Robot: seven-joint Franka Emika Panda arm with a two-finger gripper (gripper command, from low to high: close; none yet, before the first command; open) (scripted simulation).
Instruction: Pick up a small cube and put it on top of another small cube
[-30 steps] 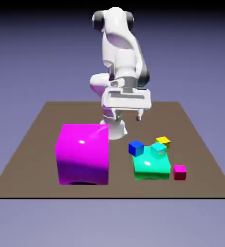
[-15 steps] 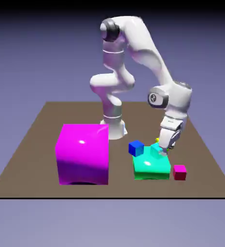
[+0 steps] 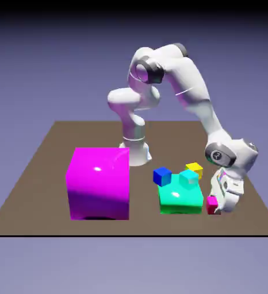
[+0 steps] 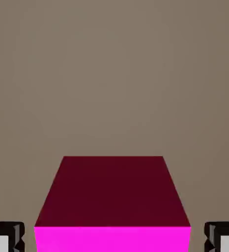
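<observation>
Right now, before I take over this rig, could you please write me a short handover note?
End effector: low at the brown table, one finger tip on each side of the small magenta cube. A thin gap shows on both sides, so a grip is not confirmed.
Things: this cube sits on the table at the exterior view's right of the green block. The small cyan cube appears to rest on that block, with the small blue cube and small yellow cube near it.
Done: approach.
Left: grip, lift, place on another small cube.
</observation>
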